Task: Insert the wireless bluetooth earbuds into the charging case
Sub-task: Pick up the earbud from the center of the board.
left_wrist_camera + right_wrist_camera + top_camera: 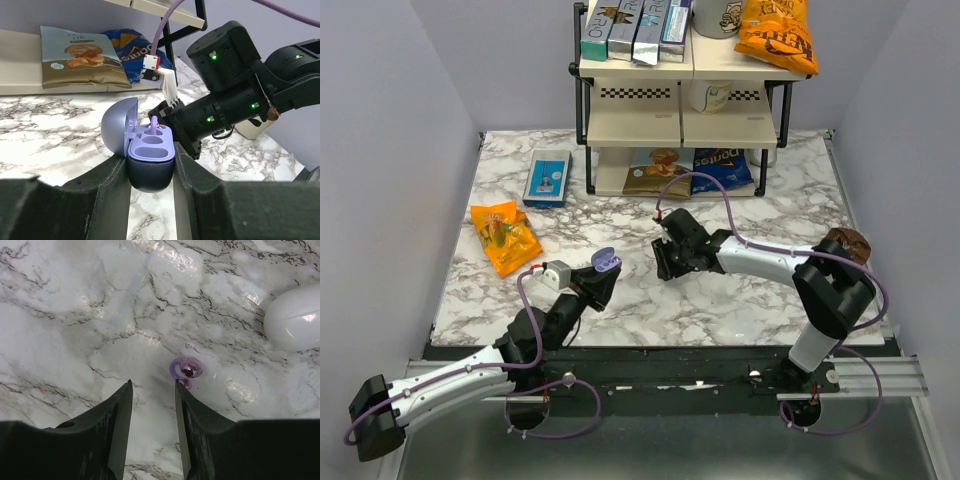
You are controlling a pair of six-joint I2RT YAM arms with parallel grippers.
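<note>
the left gripper (150, 155) is clamped on the charging case (149, 172), one finger pressed to each side of its base. the case is held well above the table (740, 300), left of its middle, lid tipped back toward 10 o'clock. its near pocket is bare, and a thin purple stem (154, 121) stands in the far pocket, too small to make out fully.

near the table's middle the right gripper (152, 390) hangs low over the surface, jaws narrowly parted and holding nothing. one earbud (186, 371) lies on the stone at 1 o'clock from that gap, just beyond the right fingertip. a white oval case (295, 322) sits at 2 o'clock, cut off by the frame edge.

the surface is white marble with grey veins, and plain pale walls close it in on three sides. an orange snack bag (505, 236) lies at 9 o'clock and a blue box (548, 178) at 10. a shelf rack (680, 125) of snacks stands at 12. a brown object (850, 242) at 3 o'clock is partly hidden behind the right arm.
</note>
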